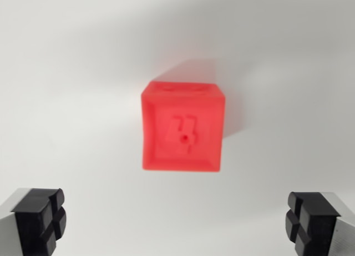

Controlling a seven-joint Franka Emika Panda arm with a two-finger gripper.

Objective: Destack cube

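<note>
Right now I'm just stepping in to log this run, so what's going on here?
A robot arm's wrist camera looks down on a red cube with a raised figure on its facing side, sitting on a plain white surface. The gripper is open, its two black fingertips at the bottom corners, apart from the cube and holding nothing. Whether another cube lies beneath the red one cannot be told from this view.

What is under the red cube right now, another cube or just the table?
From the wrist view, the red cube shows only its top and part of one side against the white surface. Whatever sits directly beneath it is covered, so a lower cube cannot be confirmed.
</note>
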